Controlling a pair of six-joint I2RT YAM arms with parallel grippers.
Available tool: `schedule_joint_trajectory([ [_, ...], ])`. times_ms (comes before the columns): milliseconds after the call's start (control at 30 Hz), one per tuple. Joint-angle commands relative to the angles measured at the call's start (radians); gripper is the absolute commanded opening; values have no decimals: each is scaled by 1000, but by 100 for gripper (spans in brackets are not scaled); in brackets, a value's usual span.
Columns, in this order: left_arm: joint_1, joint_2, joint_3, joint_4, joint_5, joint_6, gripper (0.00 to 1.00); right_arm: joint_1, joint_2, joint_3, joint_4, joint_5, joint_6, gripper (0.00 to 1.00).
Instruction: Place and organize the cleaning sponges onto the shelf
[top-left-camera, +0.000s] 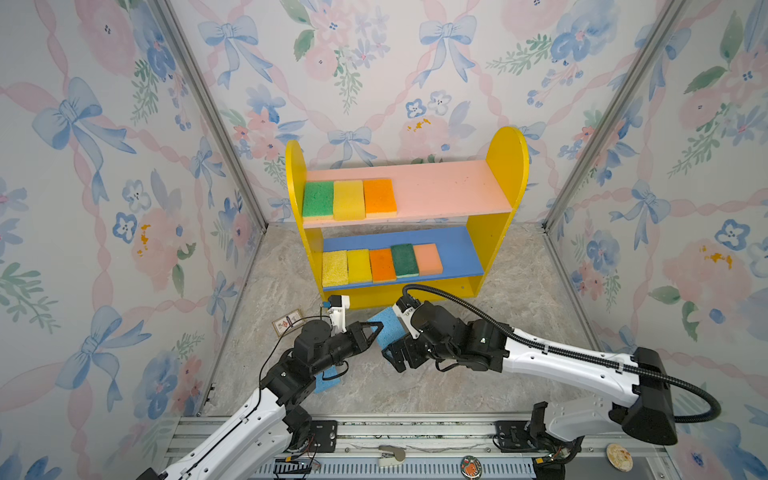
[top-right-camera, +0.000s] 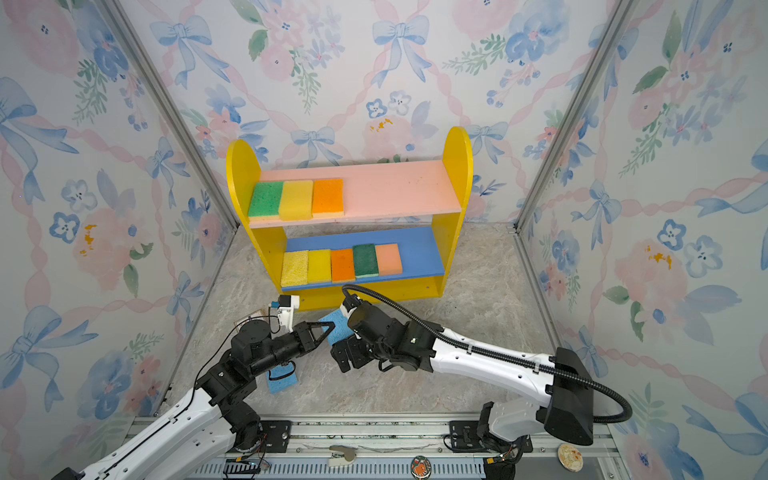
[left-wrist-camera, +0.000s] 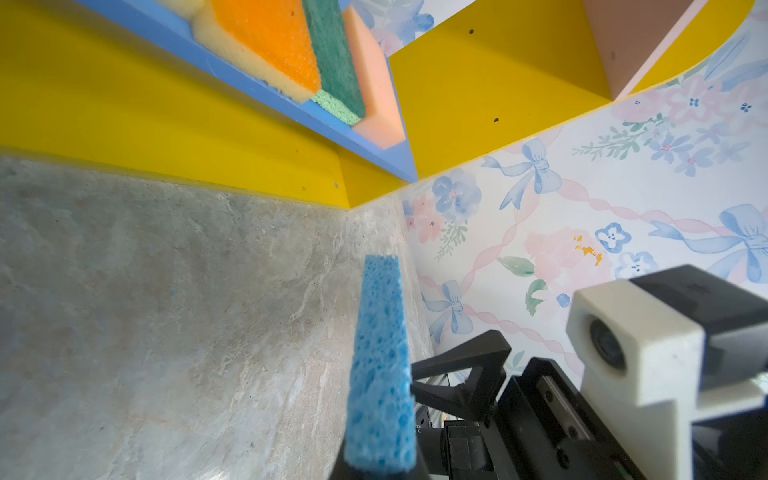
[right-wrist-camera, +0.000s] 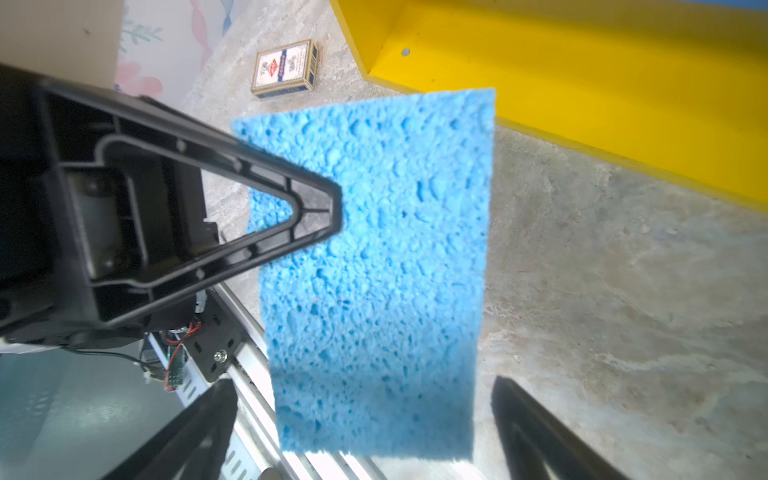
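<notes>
A light blue sponge (top-left-camera: 388, 328) (right-wrist-camera: 374, 270) hangs edge-up above the table in front of the shelf (top-left-camera: 505, 166). My left gripper (top-left-camera: 376, 330) (left-wrist-camera: 380, 469) is shut on its edge. My right gripper (top-left-camera: 392, 345) (right-wrist-camera: 370, 436) is open, one finger on each side of the sponge without touching it. Another light blue sponge (top-left-camera: 326, 380) lies flat under the left arm. The pink upper board (top-left-camera: 436, 187) holds green (top-left-camera: 318, 198), yellow (top-left-camera: 348, 199) and orange (top-left-camera: 379, 196) sponges. On the blue lower board (top-left-camera: 457, 249) several sponges lie in a row.
A small card box (top-left-camera: 287, 321) (right-wrist-camera: 284, 68) lies on the table left of the shelf foot. A metal rail (top-left-camera: 415, 432) runs along the front edge with small items on it. Floral walls close in on three sides.
</notes>
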Motion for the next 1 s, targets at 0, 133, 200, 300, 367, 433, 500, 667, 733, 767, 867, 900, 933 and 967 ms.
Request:
schedule_joint_trajectory([
  [0, 38, 4, 30, 101, 118, 14, 6, -76, -95, -37, -6, -172, 1, 97],
  [133, 71, 32, 61, 210, 232, -28, 6, -198, -217, -101, 21, -344, 35, 100],
  [200, 74, 54, 77, 257, 273, -47, 6, -240, -275, -144, 68, -415, 57, 97],
  [300, 75, 77, 111, 279, 305, -59, 6, -293, -341, -189, 125, -493, 118, 89],
  [367, 75, 81, 129, 281, 311, -58, 6, -307, -360, -207, 150, -527, 136, 86],
  [433, 73, 87, 140, 284, 313, -65, 6, -305, -354, -208, 159, -553, 138, 79],
  [500, 74, 92, 142, 290, 318, -72, 6, -293, -350, -212, 184, -561, 148, 71],
  [667, 73, 87, 144, 295, 315, -82, 6, -276, -342, -212, 222, -561, 159, 51],
  [733, 73, 87, 142, 296, 316, -85, 6, -275, -342, -212, 236, -556, 164, 49],
  [767, 73, 86, 140, 298, 317, -85, 6, -274, -343, -211, 243, -554, 169, 48],
  [867, 73, 86, 138, 304, 317, -89, 6, -269, -335, -208, 257, -548, 180, 44],
  [900, 73, 87, 137, 308, 319, -92, 6, -269, -333, -208, 260, -545, 181, 42],
  [933, 74, 87, 138, 311, 319, -92, 5, -268, -329, -208, 261, -545, 182, 39],
  [967, 74, 88, 139, 311, 318, -92, 5, -267, -326, -208, 261, -541, 186, 36],
])
